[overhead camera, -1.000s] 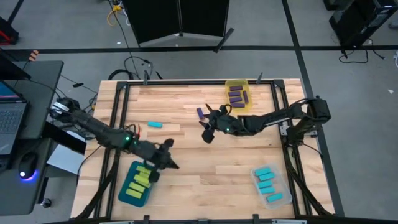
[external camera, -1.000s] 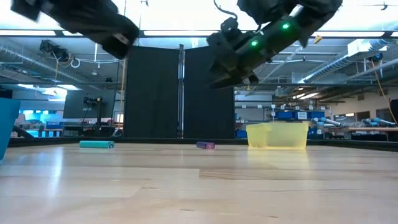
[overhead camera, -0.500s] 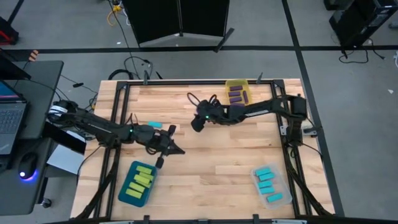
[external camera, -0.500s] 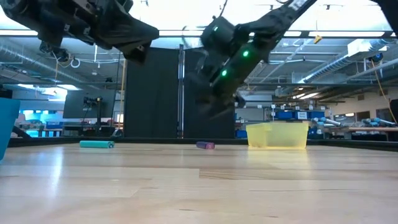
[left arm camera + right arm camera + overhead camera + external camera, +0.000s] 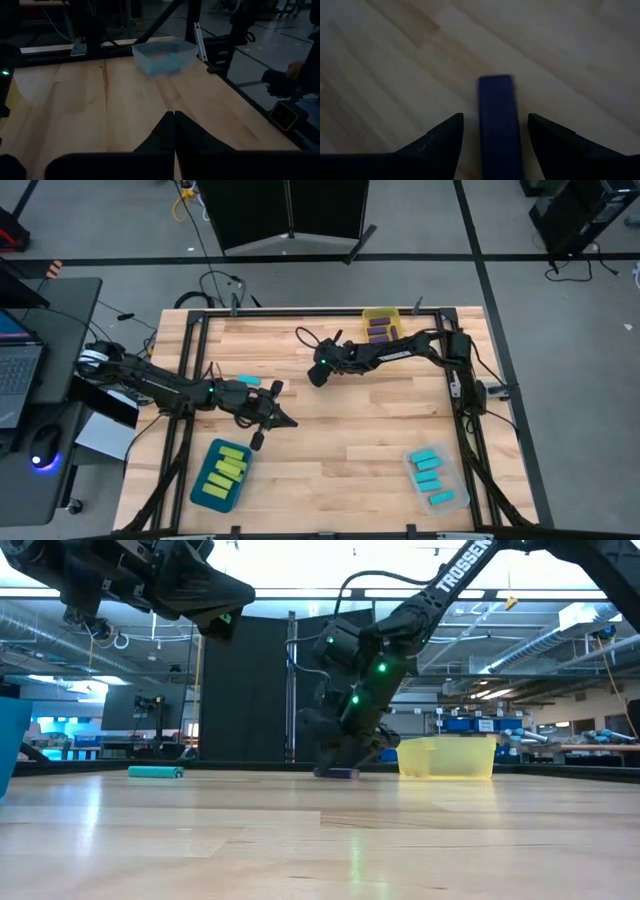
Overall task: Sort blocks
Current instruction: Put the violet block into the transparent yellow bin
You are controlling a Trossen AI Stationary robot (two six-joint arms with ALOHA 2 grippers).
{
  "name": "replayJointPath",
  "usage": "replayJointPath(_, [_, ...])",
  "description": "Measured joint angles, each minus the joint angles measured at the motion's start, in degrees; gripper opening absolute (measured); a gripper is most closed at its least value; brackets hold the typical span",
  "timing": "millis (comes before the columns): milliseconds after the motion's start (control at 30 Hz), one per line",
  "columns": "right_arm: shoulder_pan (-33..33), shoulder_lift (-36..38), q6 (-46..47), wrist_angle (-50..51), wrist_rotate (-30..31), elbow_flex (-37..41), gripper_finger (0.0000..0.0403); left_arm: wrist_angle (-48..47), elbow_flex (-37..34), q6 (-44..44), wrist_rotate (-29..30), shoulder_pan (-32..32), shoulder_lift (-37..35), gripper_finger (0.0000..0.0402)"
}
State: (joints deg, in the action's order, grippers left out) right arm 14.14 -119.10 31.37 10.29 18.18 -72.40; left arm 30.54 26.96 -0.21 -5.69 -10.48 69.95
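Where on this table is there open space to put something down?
The widest bare wood lies in the middle of the table, between the teal bin of green blocks and the clear bin of cyan blocks. It is crowded near the yellow bin, where the right tool straddles a purple block, and around the left tool.

Most blocks are already grouped by colour. Five lime green blocks [image 5: 228, 467] lie side by side at about seven o'clock on the table. Several cyan blocks [image 5: 430, 474] are stacked in a row at about five o'clock. Purple blocks [image 5: 380, 331] lie together at about one o'clock, near the far edge. One cyan block [image 5: 248, 380] lies flat and alone at about ten o'clock. A single purple block [image 5: 498, 120] lies flat on the bare wood near the centre, toward twelve o'clock.
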Motion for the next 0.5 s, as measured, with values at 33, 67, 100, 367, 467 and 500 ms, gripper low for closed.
replayJointPath(33, [0.1, -0.1, 0.0, -0.1, 0.0, 0.0, 0.0233, 0.0, 0.0, 0.0, 0.0, 0.0, 0.0, 0.0007])
replayJointPath(67, [0.2, -0.4, 0.0, -0.4, 0.0, -0.1, 0.0233, 0.0, 0.0, 0.0, 0.0, 0.0, 0.0, 0.0007])
replayJointPath(100, [0.3, -0.5, 0.0, -0.5, 0.2, -0.1, 0.0232, 0.0, 0.0, 0.0, 0.0, 0.0, 0.0, 0.0007])
replayJointPath(367, [1.0, -0.6, -7.0, -0.1, -3.2, -0.2, 0.0137, 0.0, 0.0, -0.2, 0.0, 0.0, 0.0, 0.0007])
replayJointPath(467, [1.8, -0.1, -12.4, 0.4, -8.4, -0.2, 0.0117, 0.0, 0.0, -0.2, 0.0, 0.0, 0.0, 0.0007])
replayJointPath(500, [2.1, 0.2, -13.8, 1.0, -9.7, -0.2, 0.0117, 0.0, 0.0, -0.2, 0.0, 0.0, 0.0, 0.0007])
